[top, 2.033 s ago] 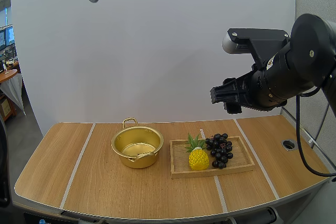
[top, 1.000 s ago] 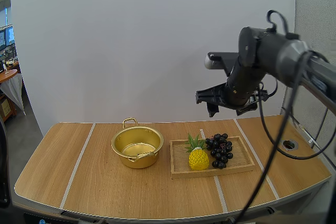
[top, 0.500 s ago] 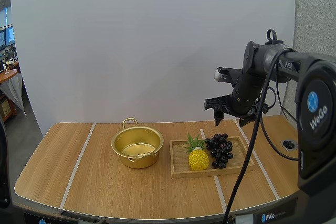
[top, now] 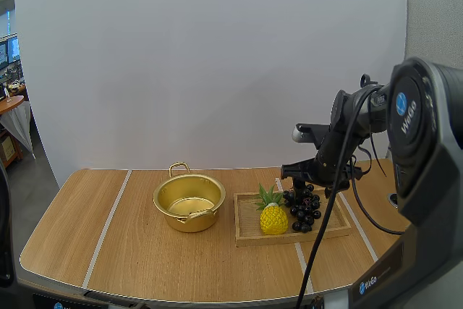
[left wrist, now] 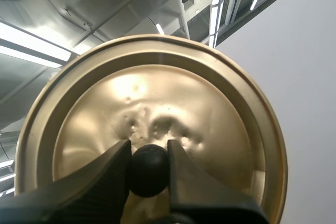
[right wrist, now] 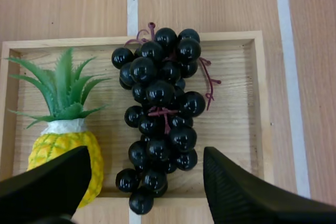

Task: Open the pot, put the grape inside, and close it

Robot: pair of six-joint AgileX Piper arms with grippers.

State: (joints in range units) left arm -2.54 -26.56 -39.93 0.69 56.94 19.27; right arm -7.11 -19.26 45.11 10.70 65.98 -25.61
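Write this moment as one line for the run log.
pot uncovered | left gripper shut on lid | right gripper open over grapes in wooden tray

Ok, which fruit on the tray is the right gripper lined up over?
The dark bunch of grapes: it sits centred under the open right gripper. The yellow pineapple sits off to one side on the wooden tray, beside one finger.

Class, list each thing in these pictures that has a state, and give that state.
Gold metal pot: open, lid off.
Gold round lid: left gripper shut on its black knob.
Dark bunch of grapes: lying loose in wooden tray.
Right gripper: open above grapes.
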